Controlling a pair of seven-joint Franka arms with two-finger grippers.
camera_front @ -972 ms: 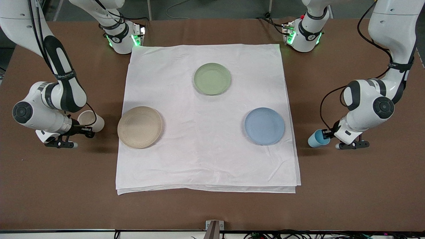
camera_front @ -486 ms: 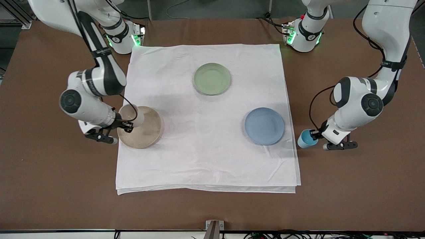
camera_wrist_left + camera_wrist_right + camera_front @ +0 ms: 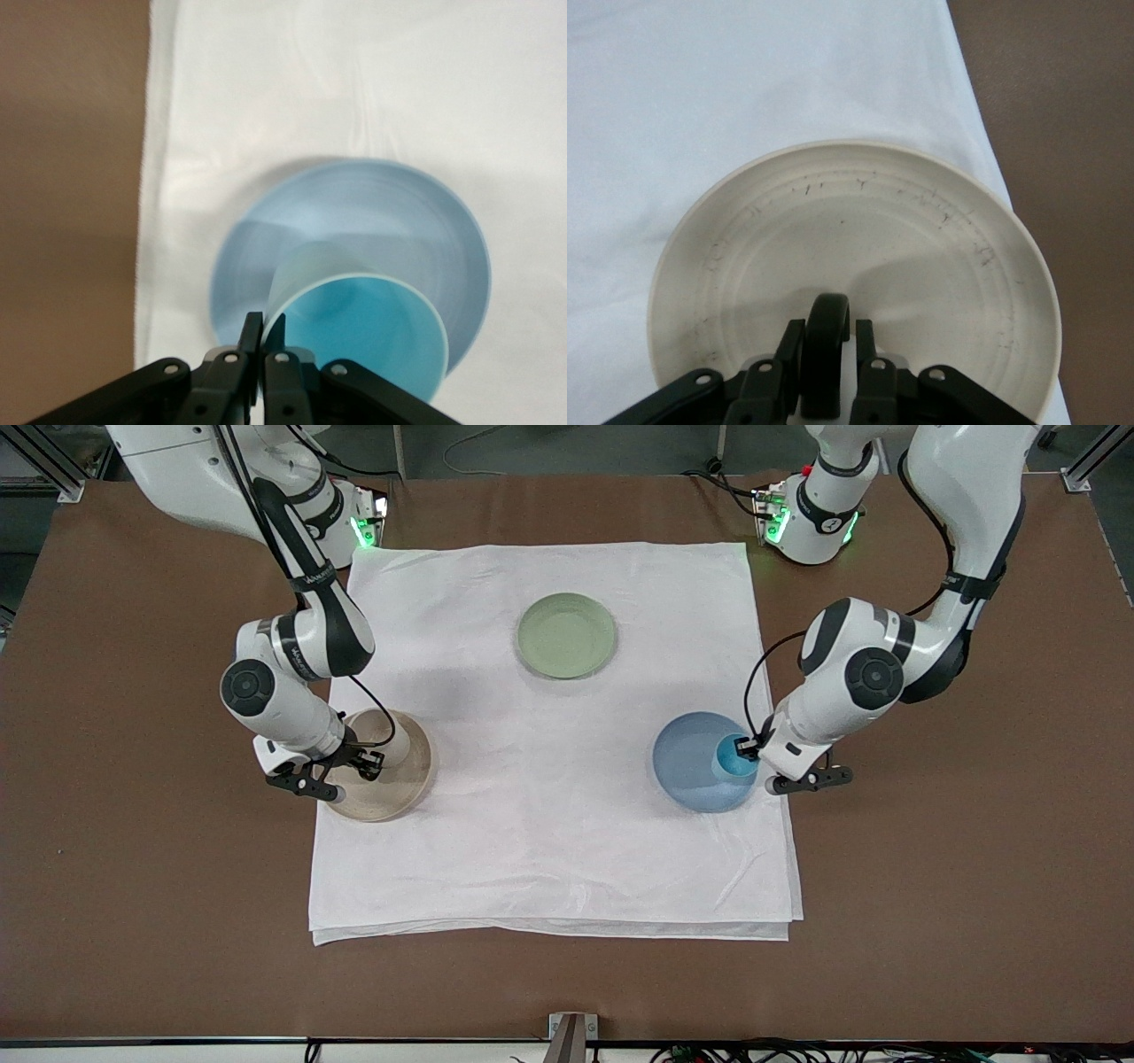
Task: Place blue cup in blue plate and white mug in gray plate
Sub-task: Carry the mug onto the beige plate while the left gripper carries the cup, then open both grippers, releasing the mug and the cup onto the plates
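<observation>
My right gripper [image 3: 368, 760] is opening around the dark loop handle of the white mug [image 3: 392, 737], low over the gray plate [image 3: 399, 802]. In the right wrist view the fingers [image 3: 787, 354] are opening around the handle [image 3: 826, 350] above the plate [image 3: 859, 221]. My left gripper [image 3: 749, 751] is shut on the rim of the blue cup [image 3: 731, 762] and holds it over the edge of the blue plate [image 3: 687, 762] nearest the left arm's end. In the left wrist view the gripper [image 3: 264, 329] pinches the cup's wall [image 3: 363, 323] over the plate [image 3: 354, 199].
A pale green plate [image 3: 567, 635] lies on the white cloth [image 3: 549, 850], farther from the front camera than both other plates. The cloth covers the middle of the brown table [image 3: 133, 886]. Both arm bases stand at the table's back edge.
My left gripper carried the blue cup from over the bare table to over the blue plate. My right gripper brought the mug from beside the gray plate to over it.
</observation>
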